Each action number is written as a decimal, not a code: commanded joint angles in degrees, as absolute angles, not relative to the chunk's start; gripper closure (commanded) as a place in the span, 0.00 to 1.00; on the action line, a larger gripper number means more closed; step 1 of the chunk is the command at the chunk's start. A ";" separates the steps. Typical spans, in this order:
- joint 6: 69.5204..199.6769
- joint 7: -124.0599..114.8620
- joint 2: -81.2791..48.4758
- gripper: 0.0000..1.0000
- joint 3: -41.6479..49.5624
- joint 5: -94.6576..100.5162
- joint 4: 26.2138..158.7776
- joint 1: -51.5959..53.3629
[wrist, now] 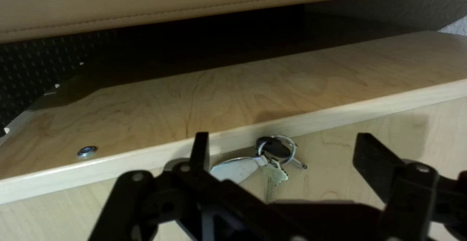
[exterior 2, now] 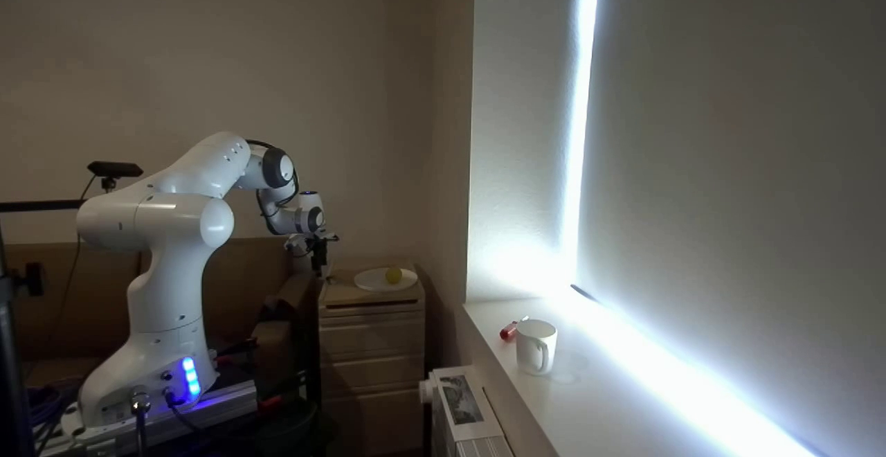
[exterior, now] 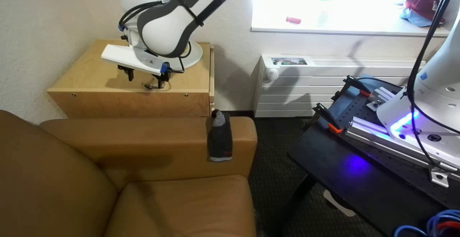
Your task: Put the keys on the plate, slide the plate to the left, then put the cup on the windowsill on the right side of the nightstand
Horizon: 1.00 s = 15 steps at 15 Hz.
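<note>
One empty gripper (wrist: 282, 137) is spread wide near the keys (wrist: 276, 173), which lie on the nightstand (exterior: 129, 102) right by its edge, so a clumsy poke could knock them off.

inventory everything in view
keys: 1 bunch, silver and black, nightstand
plate: 1, white, nightstand
round item: 1, yellow, plate
nightstand: 1, tan, beside sofa
sofa: 1, brown, beside nightstand
sock-like item: 1, dark grey, sofa
cup: 1, white, windowsill
small item: 1, red, windowsill
cap: 1, maroon and blue, windowsill
windowsill: 1, white, above radiator
radiator: 1, white, below windowsill
table: 1, black, near radiator
cables: several, blue and red, table
clamps: 2, black and orange, table
arm: 1, mostly white, table
gripper: 1, black, open near keys
</note>
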<state>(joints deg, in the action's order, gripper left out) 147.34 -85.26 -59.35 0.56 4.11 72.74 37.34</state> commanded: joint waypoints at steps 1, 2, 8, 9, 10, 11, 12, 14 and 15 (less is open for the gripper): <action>143.33 -84.52 -61.66 0.00 4.39 7.56 70.15 39.00; 142.48 -84.08 -62.11 0.00 5.63 9.40 69.53 39.47; 141.06 -75.88 -65.18 0.00 4.19 11.41 65.33 37.72; 140.36 -74.71 -65.68 0.00 4.04 11.04 64.41 37.55; 139.98 -73.77 -66.31 0.00 4.26 10.99 63.53 37.45; 139.79 -73.17 -66.84 0.00 4.63 11.15 62.78 37.52; 139.00 -72.54 -67.53 0.00 4.71 11.06 61.72 37.42; 139.73 -70.73 -68.42 0.00 4.01 11.13 60.93 36.74; 139.54 -69.74 -68.86 0.00 3.65 10.94 60.32 36.59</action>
<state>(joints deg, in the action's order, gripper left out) 140.86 -73.42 -66.54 5.00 11.06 63.89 37.85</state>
